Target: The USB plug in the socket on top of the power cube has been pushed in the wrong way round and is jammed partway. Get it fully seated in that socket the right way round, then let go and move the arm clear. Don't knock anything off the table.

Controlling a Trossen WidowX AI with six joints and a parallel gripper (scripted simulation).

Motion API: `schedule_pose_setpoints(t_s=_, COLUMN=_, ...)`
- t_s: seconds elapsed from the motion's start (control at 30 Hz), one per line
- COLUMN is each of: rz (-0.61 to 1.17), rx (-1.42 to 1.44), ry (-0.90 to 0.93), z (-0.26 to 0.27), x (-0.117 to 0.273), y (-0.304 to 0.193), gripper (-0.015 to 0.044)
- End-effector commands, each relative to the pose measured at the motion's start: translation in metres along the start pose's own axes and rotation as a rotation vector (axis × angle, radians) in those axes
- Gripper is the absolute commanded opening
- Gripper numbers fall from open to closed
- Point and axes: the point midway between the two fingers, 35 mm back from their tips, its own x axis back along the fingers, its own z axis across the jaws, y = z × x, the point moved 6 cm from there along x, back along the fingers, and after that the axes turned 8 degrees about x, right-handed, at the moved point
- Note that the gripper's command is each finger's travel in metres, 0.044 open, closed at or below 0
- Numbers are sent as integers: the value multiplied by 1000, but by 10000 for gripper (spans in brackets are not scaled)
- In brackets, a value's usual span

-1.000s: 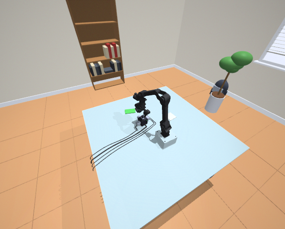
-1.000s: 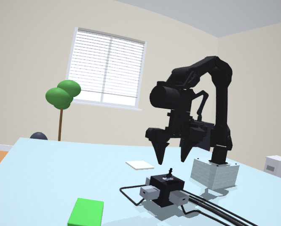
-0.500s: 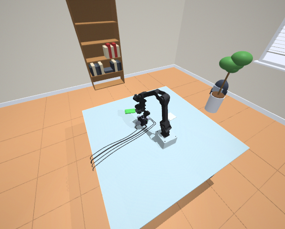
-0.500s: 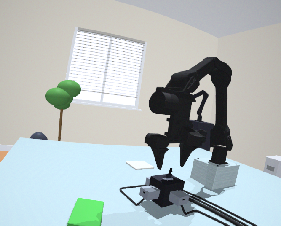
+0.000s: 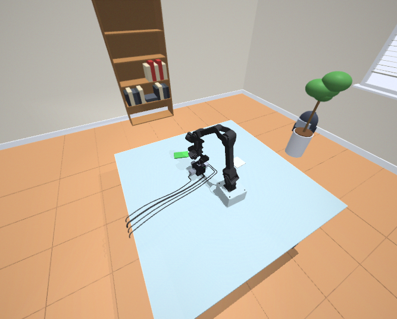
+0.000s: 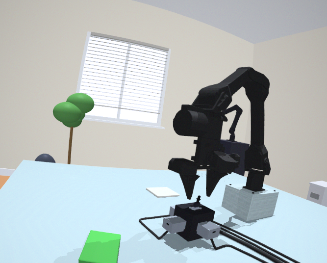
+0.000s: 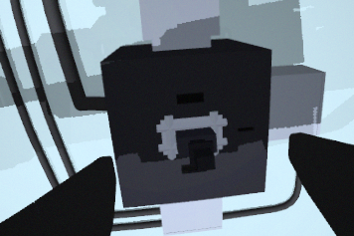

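The black power cube (image 5: pixel 199 168) (image 6: pixel 189 226) (image 7: pixel 144 84) stands on the table. The small black USB plug (image 6: pixel 197 201) (image 7: pixel 201 143) stands up out of the light-rimmed socket (image 7: pixel 194 120) on the cube's top, its stem showing above the rim. How deep it sits, and which way round, I cannot tell. My gripper (image 6: pixel 199 196) (image 7: pixel 204 157) points down over the cube and is open and empty. In the wrist view one finger is on each side of the plug, well apart from it. In the exterior view the fingertips are around the height of the plug's top.
Grey plugs (image 6: pixel 173 224) (image 6: pixel 208 229) (image 7: pixel 179 4) stick out of the cube's sides. Black cables (image 5: pixel 171 197) (image 6: pixel 242 237) run from it across the table. A green block (image 5: pixel 181 155) (image 6: pixel 99 247) and a white flat square (image 5: pixel 238 162) (image 6: pixel 162 192) lie nearby.
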Motion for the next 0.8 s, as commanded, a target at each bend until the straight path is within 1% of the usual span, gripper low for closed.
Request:
schedule_pose_setpoints(t_s=0.0, rz=0, rx=0, ry=-1, z=0, x=0, y=0, gripper=230)
schedule_pose_setpoints(t_s=0.27, rz=0, rx=0, ry=-1, z=0, x=0, y=0, gripper=20)
schedule_pose_setpoints(t_s=0.37, rz=0, rx=0, ry=-1, z=0, x=0, y=0, gripper=0)
schedule_pose_setpoints(t_s=0.77, rz=0, rx=0, ry=-1, z=0, x=0, y=0, gripper=0)
